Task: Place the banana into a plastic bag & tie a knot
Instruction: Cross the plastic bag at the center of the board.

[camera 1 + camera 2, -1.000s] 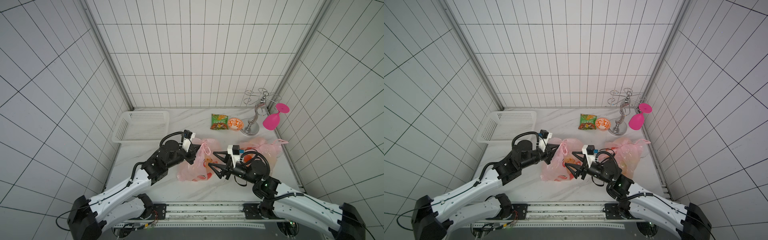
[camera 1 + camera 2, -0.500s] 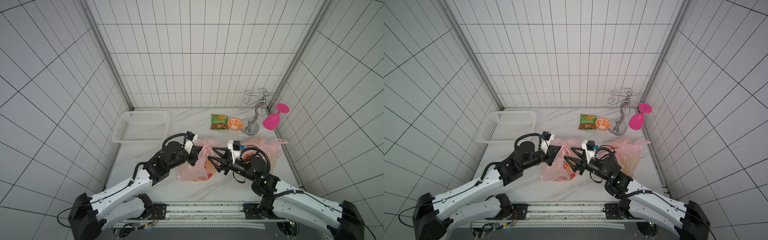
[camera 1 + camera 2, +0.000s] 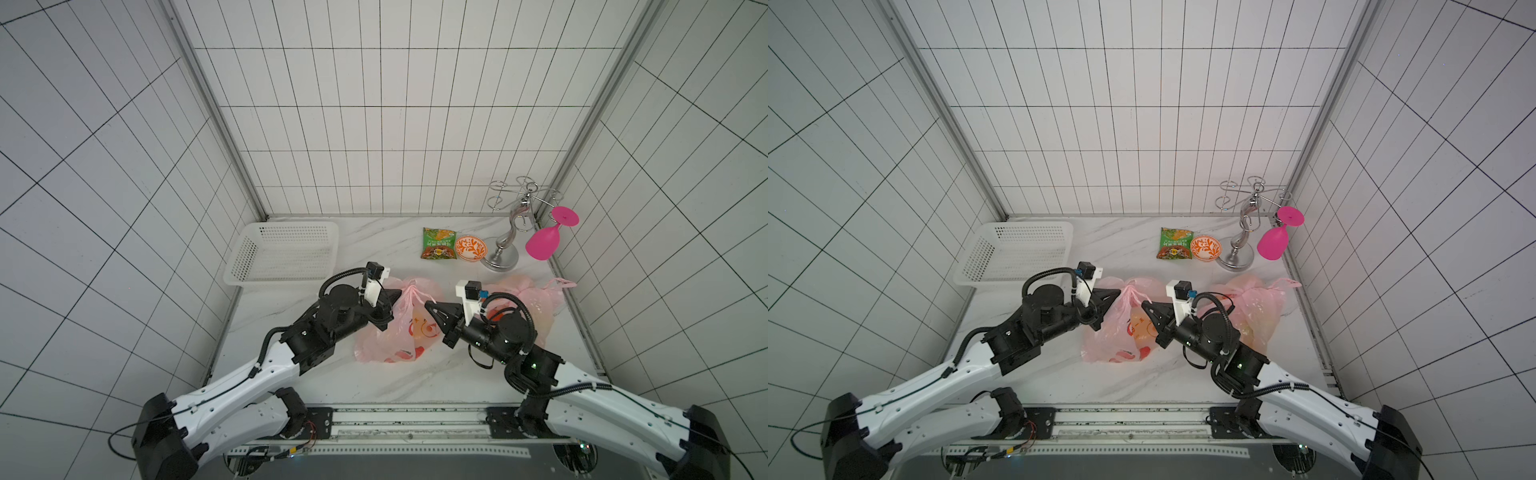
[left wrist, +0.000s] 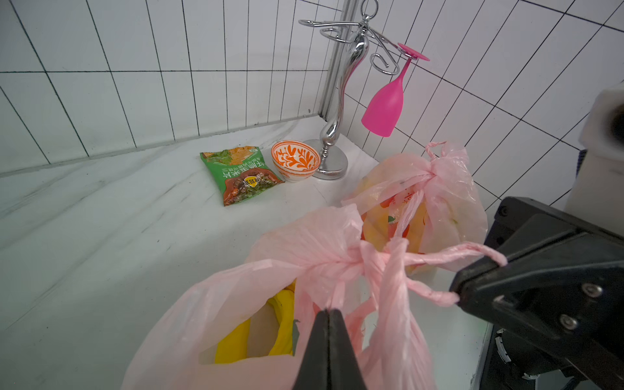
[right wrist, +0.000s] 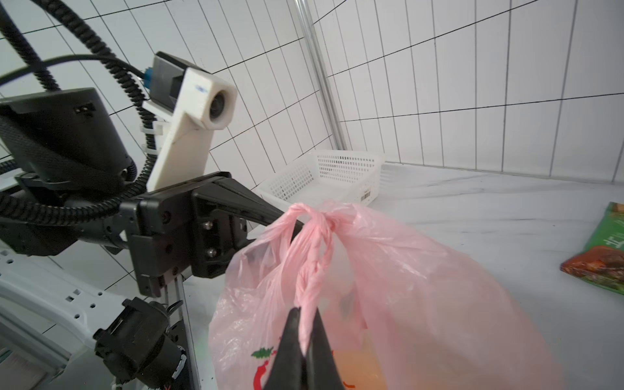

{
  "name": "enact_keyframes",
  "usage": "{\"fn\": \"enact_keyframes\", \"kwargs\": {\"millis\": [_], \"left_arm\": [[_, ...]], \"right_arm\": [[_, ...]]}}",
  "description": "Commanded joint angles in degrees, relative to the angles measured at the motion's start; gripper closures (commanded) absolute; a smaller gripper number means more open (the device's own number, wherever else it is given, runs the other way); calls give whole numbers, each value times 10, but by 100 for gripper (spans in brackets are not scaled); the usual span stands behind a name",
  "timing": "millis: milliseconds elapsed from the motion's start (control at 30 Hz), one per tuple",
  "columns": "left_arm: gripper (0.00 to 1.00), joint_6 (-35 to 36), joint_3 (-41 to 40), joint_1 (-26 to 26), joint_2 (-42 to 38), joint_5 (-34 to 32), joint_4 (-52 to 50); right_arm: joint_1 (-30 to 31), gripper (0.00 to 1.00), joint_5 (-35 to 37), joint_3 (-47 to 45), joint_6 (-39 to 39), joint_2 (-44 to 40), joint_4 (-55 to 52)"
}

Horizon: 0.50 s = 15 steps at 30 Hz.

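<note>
Gleaming marble tabletop (image 3: 374, 253) under pink plastic bag (image 3: 401, 332), white-tiled walls (image 3: 374, 124) around.

Robot lab cell: white-tiled walls (image 3: 374, 124), marble tabletop (image 3: 374, 386).

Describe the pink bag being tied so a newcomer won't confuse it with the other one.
On the marble table, look between the left gripper and right gripper. Both pinch the handles of that pink bag, with a yellow banana inside; the other pink bag sits by the right wall, ungripped.
</note>
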Motion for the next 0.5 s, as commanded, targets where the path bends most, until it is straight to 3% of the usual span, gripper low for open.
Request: {"fn": "enact_keyframes", "kwargs": {"millis": [0, 467], "left_arm": [[100, 1, -10, -2, -20, -36, 10], [100, -5, -8, 2, -46, -129, -11]], "right_arm": [[4, 100, 45, 7, -4, -17, -50], [4, 100, 78, -19, -8, -44, -95]]}}
